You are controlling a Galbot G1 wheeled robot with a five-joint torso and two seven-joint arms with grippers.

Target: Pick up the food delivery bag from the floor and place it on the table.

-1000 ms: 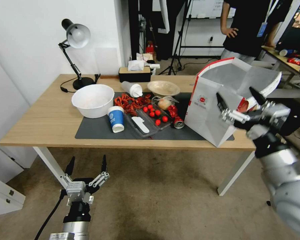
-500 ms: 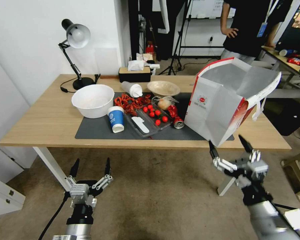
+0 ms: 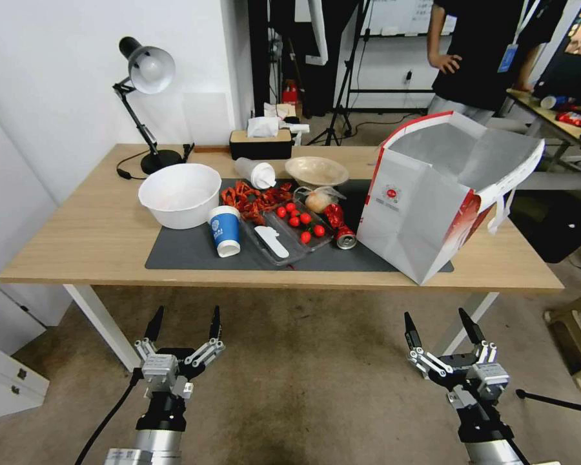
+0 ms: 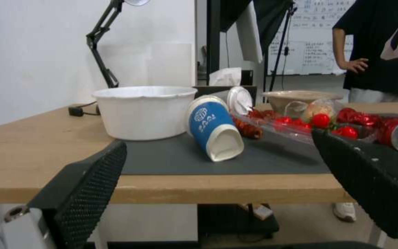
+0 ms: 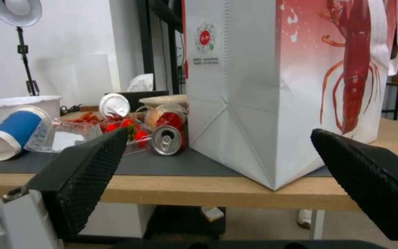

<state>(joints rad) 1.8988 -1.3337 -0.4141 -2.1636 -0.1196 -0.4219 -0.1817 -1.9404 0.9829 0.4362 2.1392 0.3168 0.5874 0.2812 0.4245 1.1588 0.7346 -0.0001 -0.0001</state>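
The food delivery bag point(image 3: 426, 206), white with red edges and a foil lining, stands open on the right end of the table point(image 3: 77, 239), partly on the dark grey mat. The right wrist view shows the bag point(image 5: 254, 86) upright with a red crayfish print on its side. My right gripper point(image 3: 436, 320) hangs open below the table's front edge, over the floor point(image 3: 303, 374), apart from the bag and holding nothing. My left gripper point(image 3: 186, 316) is open and holds nothing, low in front of the table's left half.
On the mat lie a white bowl point(image 3: 179, 194), a tipped blue cup point(image 3: 225, 230), a tray of tomatoes point(image 3: 297, 226) and a can point(image 3: 346, 239). A lamp point(image 3: 145, 97) and tissue box point(image 3: 261, 143) stand at the back. A white cabinet point(image 3: 6, 381) is at the left.
My right gripper has moved away from the bag's side and dropped below the table edge, open. The bag stays standing on the table. The left gripper has shifted slightly.
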